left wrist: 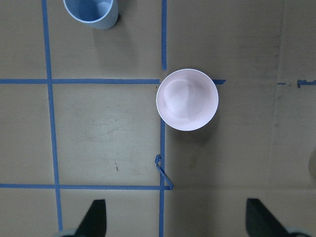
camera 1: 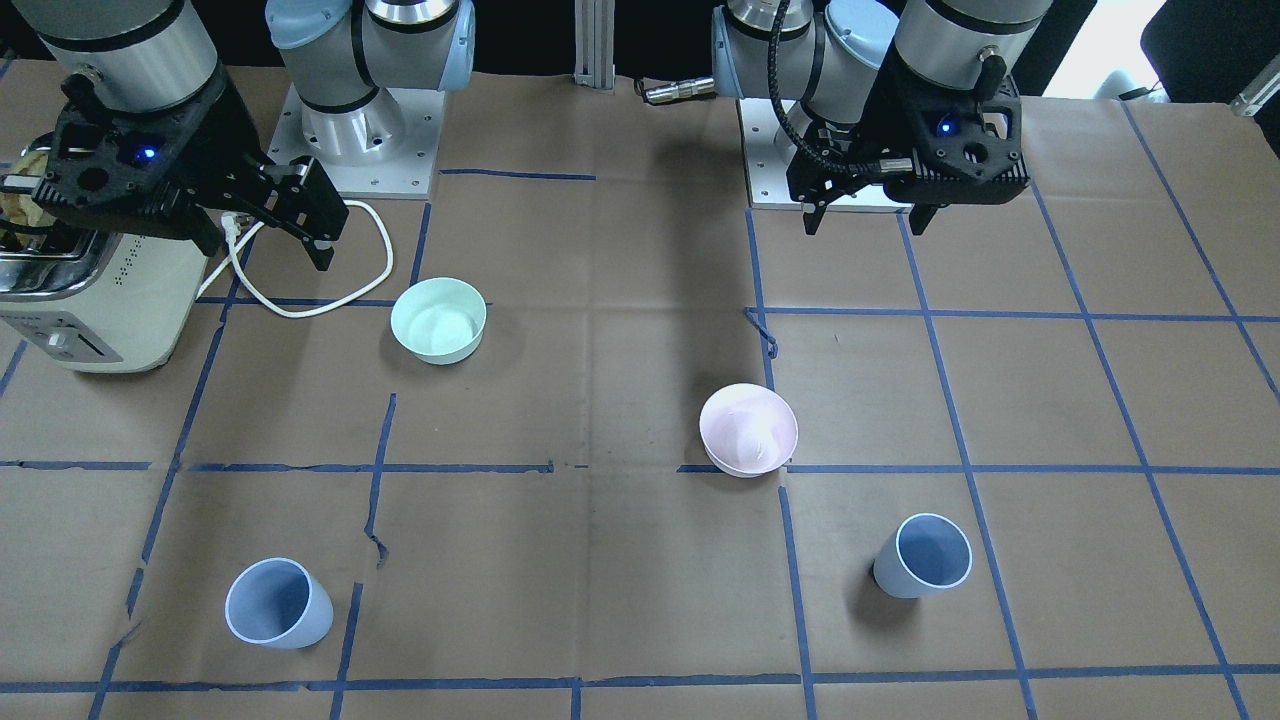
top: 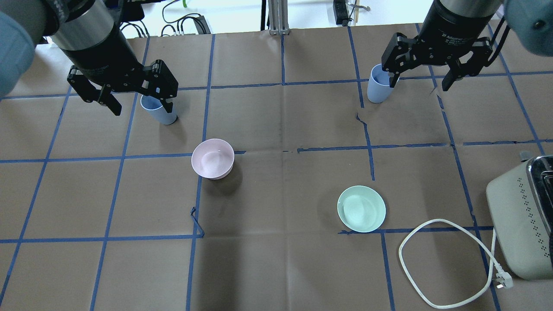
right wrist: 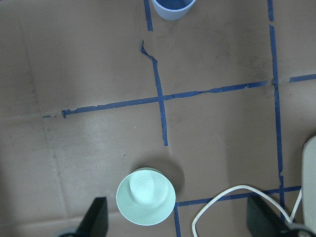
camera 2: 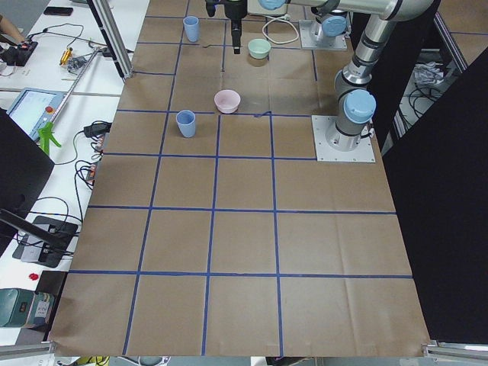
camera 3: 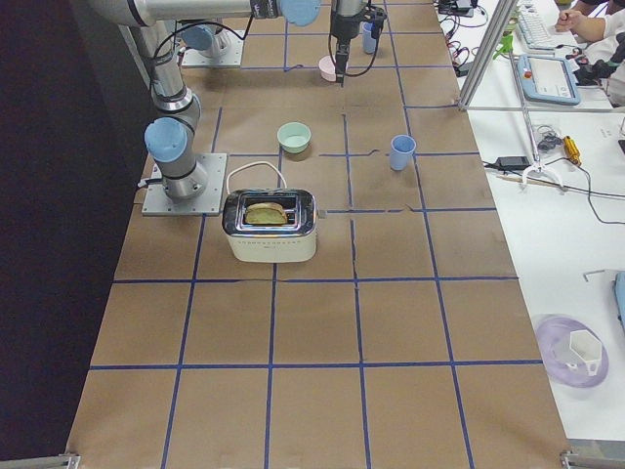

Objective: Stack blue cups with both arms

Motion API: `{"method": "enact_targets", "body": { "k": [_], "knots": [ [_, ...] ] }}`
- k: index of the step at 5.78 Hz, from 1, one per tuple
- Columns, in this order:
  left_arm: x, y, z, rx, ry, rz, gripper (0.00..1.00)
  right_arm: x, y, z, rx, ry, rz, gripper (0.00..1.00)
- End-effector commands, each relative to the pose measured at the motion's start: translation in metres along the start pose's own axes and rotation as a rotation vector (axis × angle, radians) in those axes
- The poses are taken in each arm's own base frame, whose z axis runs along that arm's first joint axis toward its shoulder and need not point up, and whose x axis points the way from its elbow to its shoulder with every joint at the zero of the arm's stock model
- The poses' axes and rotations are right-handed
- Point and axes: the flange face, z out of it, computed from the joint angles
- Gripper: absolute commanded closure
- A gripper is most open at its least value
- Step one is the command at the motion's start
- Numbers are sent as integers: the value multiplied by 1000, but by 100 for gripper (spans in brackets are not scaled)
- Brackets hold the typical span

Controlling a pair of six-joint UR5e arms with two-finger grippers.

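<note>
Neither blue cup is picked up: this is the opening reach. The left claw hangs high above the table, its jaws spread wide and empty. Its blue cup stands upright well ahead of it and a little to its left, beyond the pink bowl, which sits almost straight in front.

The right claw is likewise high, wide and holding nothing. Its blue cup stands upright nearly dead ahead and well apart from it, past the mint-green bowl lying close below.

As I judge it, each claw must next travel forward over its bowl and come down around a cup's wall. One cup can then be lifted and lowered into the other. The bowls lie near both paths, so height should be kept until past them.
</note>
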Motion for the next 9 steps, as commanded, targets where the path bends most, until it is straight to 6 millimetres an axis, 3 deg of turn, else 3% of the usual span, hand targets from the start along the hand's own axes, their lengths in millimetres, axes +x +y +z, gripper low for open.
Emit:
{"method": "enact_targets", "body": {
  "k": [1, 5, 6, 7, 8, 9],
  "knots": [
    [-1, 1, 0, -1, 0, 0, 2, 0, 0, 0, 1, 0, 0, 0],
    [-3, 1, -1, 1, 0, -5, 2, 0, -4, 3, 7, -1, -2, 0],
    [-9, -10, -2, 2, 2, -6, 2, 2, -33, 7, 19, -3, -5, 0],
    [-21, -37, 7, 5, 3, -23, 2, -3, -80, -3, 50, 0, -9, 0],
    [-23, -88, 17, 8, 1, -12, 2, 0, -134, 10, 52, 3, -67, 0],
    [-32, -146, 41, 2, 3, -18, 2, 28, -165, 16, 56, 0, -77, 0]
  ]
}}
